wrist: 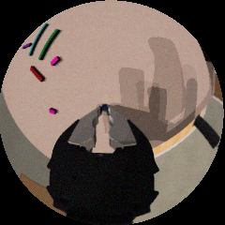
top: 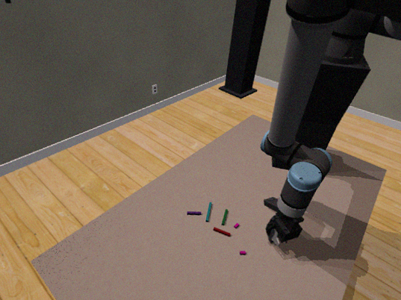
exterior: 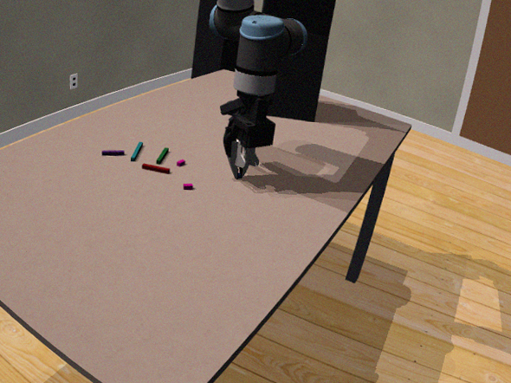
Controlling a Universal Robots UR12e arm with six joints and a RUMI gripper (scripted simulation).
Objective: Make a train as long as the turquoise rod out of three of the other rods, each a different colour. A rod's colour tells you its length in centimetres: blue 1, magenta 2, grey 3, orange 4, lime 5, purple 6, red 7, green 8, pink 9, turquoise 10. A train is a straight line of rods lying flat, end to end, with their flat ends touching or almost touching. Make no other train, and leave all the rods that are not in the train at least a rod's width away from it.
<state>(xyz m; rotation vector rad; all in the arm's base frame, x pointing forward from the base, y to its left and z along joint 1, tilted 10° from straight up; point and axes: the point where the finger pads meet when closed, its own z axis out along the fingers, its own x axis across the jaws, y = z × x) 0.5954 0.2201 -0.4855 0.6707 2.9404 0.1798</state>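
My gripper (top: 274,240) (exterior: 239,174) (wrist: 104,107) is down at the table top, right of the rods, and shut on a small blue rod (wrist: 103,108) whose tip shows between the fingertips in the wrist view. The turquoise rod (top: 208,212) (exterior: 136,151) (wrist: 38,39) lies beside the green rod (top: 224,216) (exterior: 161,155) (wrist: 49,44). The purple rod (top: 194,212) (exterior: 113,152) (wrist: 26,46) lies left of them. The red rod (top: 221,232) (exterior: 155,168) (wrist: 37,73) lies in front. One magenta rod (top: 236,225) (exterior: 181,162) (wrist: 55,60) is near the green rod. Another magenta rod (top: 242,252) (exterior: 187,186) (wrist: 52,111) lies apart, nearer the gripper.
The table (top: 158,274) (exterior: 129,266) has its right edge close behind the gripper in the wrist view. A black pillar (top: 247,38) stands on the floor beyond the table. The arm's shadow falls on the table right of the gripper.
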